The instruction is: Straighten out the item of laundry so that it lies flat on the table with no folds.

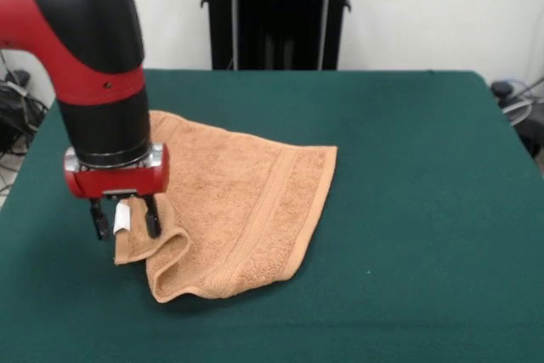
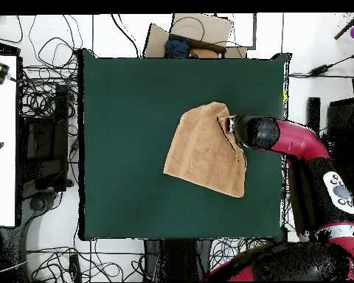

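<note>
The gripper [image 1: 126,218] hovers open at the tagged corner of the towel [image 1: 242,201], which lies on the green table [image 1: 408,210] with its near edge folded under, probably so that this fold can be pulled open.

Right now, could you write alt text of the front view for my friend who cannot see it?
A red and black robot arm reaches down with its hand at the folded-over corner of an orange-tan towel, a small white tag between its black fingers. The towel lies rumpled on a dark green table, one edge doubled over.
</note>
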You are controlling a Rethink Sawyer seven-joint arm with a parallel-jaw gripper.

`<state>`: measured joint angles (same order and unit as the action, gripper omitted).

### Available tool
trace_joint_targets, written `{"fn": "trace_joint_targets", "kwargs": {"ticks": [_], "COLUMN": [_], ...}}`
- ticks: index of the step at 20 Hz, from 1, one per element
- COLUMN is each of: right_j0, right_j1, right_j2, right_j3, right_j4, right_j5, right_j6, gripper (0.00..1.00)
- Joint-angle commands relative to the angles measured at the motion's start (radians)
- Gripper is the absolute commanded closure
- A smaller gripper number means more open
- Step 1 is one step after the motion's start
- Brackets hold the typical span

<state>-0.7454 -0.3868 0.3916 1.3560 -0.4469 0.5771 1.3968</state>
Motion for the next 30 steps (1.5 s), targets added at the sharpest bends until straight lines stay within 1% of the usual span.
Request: {"fn": "trace_joint_targets", "kwargs": {"ticks": [1, 3, 5, 6, 8, 11, 12, 14, 15, 17, 19, 20, 22, 23, 27, 30], "right_j0": [0.035, 0.020, 0.014, 0.016, 0.039, 0.086, 0.090, 0.079, 0.067, 0.045, 0.035, 0.035, 0.043, 0.049, 0.093, 0.110], "right_j1": [0.002, 0.032, 0.043, 0.037, 0.005, -0.073, -0.092, -0.093, -0.077, -0.014, 0.054, 0.075, 0.086, 0.080, -0.003, -0.043], "right_j2": [-0.046, -0.032, -0.026, -0.030, -0.055, -0.109, -0.115, -0.106, -0.097, -0.076, -0.067, -0.068, -0.074, -0.078, -0.116, -0.133], "right_j3": [0.112, 0.086, 0.087, 0.102, 0.154, 0.241, 0.251, 0.224, 0.200, 0.141, 0.109, 0.104, 0.111, 0.119, 0.180, 0.194], "right_j4": [-0.040, -0.041, -0.050, -0.054, -0.054, -0.042, -0.034, -0.016, -0.010, -0.012, -0.015, -0.017, -0.018, -0.016, -0.001, 0.006], "right_j5": [-0.040, -0.045, -0.070, -0.090, -0.124, -0.156, -0.140, -0.087, -0.067, -0.061, -0.098, -0.122, -0.151, -0.154, -0.141, -0.125], "right_j6": [0.104, 0.057, 0.044, 0.057, 0.116, 0.213, 0.210, 0.156, 0.125, 0.074, 0.071, 0.082, 0.104, 0.115, 0.171, 0.175], "gripper": [0.00, 0.00, 0.00, 0.00, 0.00, 0.00, 0.00, 0.00, 0.00, 0.00, 0.00, 0.00, 0.00, 0.00, 0.00, 0.00]}}
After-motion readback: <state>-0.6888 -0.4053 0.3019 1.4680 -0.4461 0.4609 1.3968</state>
